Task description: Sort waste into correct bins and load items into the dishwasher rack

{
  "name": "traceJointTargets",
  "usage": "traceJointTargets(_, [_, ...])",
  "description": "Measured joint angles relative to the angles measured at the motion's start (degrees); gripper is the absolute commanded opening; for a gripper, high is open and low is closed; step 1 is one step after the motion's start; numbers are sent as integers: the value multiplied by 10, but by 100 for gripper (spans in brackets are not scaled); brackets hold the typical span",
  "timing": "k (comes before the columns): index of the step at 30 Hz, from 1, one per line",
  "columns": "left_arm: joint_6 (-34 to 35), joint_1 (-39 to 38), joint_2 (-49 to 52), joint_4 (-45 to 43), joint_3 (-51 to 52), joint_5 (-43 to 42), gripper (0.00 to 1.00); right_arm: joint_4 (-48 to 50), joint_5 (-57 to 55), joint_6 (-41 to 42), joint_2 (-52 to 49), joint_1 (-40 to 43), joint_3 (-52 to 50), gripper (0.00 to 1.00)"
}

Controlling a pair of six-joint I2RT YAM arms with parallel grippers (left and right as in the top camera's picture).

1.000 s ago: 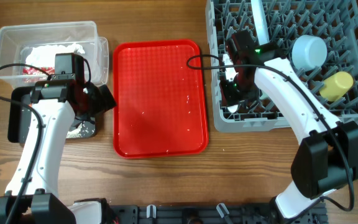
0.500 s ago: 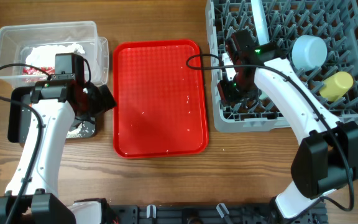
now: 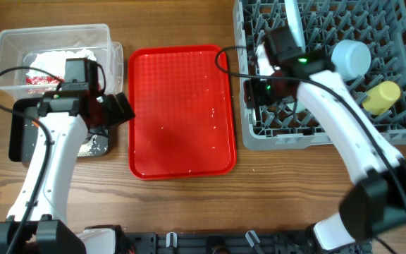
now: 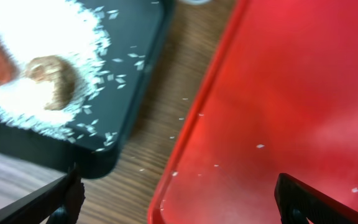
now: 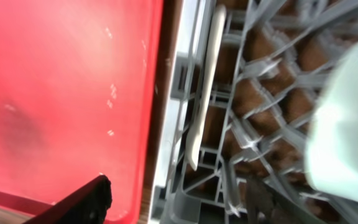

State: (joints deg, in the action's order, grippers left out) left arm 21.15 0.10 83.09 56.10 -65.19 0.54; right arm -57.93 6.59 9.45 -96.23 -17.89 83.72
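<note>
My left gripper is open and empty, above the gap between the black tray and the red tray. White rice and a brownish lump lie in the black tray. The wrapper is in the clear tub. My right gripper is open and empty over the left wall of the rack. The white spoon lies in the rack along that wall. The blue bowl, yellow cup and plate stand in the rack.
The red tray lies between the bins and the rack, with a few stray rice grains on it. Some grains also lie on the wood beside the black tray. A pale rounded dish sits in the rack right of my right gripper.
My right gripper has lifted and moved toward the back of the rack, with nothing in it. My left arm has shifted only slightly.
</note>
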Motion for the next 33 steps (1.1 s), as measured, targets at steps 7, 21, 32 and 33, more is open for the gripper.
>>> traceJointTargets(7, [-41, -68, 0, -29, 0, 0, 100, 48, 17, 17, 103, 73, 1, 100])
traceJointTargets(21, [-63, 2, 2, 142, -34, -5, 100, -117, 21, -8, 113, 266, 1, 100])
traceJointTargets(32, [-68, -2, -161, -4, 36, -22, 100, 46, 17, -23, 304, 273, -203, 100])
traceJointTargets(33, [-69, -6, -192, -23, 51, -22, 100, 64, 17, -23, 335, 273, -225, 100])
